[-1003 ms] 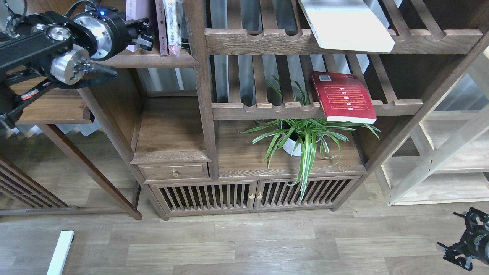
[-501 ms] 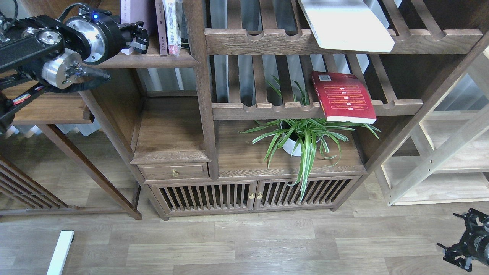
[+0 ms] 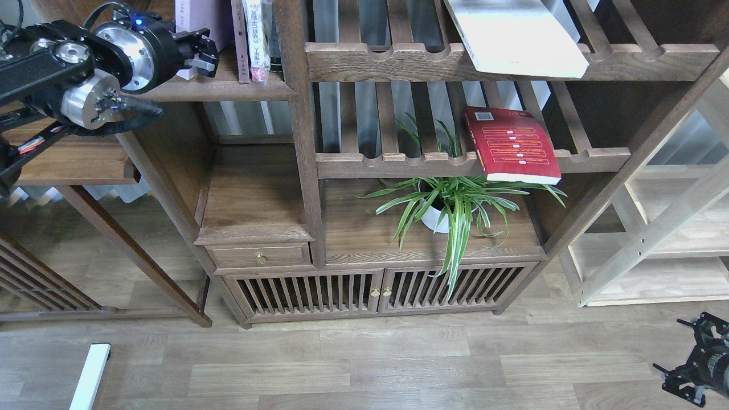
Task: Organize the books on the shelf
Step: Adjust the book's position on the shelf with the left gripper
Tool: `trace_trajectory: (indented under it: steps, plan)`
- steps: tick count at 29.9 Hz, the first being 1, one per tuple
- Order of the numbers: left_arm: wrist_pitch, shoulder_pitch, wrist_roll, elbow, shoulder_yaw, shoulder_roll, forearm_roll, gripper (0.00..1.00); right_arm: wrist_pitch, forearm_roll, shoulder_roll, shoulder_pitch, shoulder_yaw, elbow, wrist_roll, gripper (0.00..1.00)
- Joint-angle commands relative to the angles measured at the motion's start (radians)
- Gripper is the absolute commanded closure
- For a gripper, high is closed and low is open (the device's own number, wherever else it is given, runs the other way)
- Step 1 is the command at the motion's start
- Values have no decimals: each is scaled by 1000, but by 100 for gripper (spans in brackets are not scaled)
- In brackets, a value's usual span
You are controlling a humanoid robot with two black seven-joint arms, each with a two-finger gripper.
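A pale lavender-white book (image 3: 202, 16) stands on the dark-brown shelf (image 3: 228, 89) at the top left. My left gripper (image 3: 199, 53) reaches in from the left and its fingers (image 3: 206, 64) close on that book's lower end. A white book lies flat on the upper slatted rack. On the middle slatted rack lies a red book with yellow text bands (image 3: 512, 145), overhanging the front rail. My right gripper (image 3: 692, 370) hangs low at the bottom right over the floor, small and dark.
A thin brown-spined book (image 3: 238, 40) and a plastic-wrapped one (image 3: 256, 42) stand right of the lavender book. A potted spider plant (image 3: 450, 205) sits under the red book. A pale light-wood rack (image 3: 655, 239) stands at the right, a low side table (image 3: 74, 162) at the left.
My left gripper has drawn slightly left along the shelf. The lavender book's lower left edge has shifted left with it. The right arm has barely moved.
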Motion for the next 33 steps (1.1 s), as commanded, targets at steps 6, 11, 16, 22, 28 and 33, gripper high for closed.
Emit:
trace_trajectory:
  steps: [6, 11, 16, 22, 28, 33]
  plan:
    - [19, 1, 0, 16, -12, -13, 3, 60, -1, 0, 0, -5, 0, 0, 0, 0]
    - [37, 1, 0, 30, -30, -10, 0, 37, -1, 0, 0, -5, 0, 0, 0, 0]
    - [39, 1, 0, 32, -41, -8, 0, 23, -1, 0, 2, -5, 0, 0, 0, 0]
    - [45, 1, 0, 33, -43, -11, -26, 22, -1, 0, 0, -5, 0, 0, 0, 0]
    - [43, -1, 0, 32, -43, -13, -28, 21, -2, 0, -2, -5, 0, 0, 0, 0]
    - [36, -4, 0, 15, -43, -5, -44, 21, -1, 0, -11, -5, 0, 0, 0, 0]
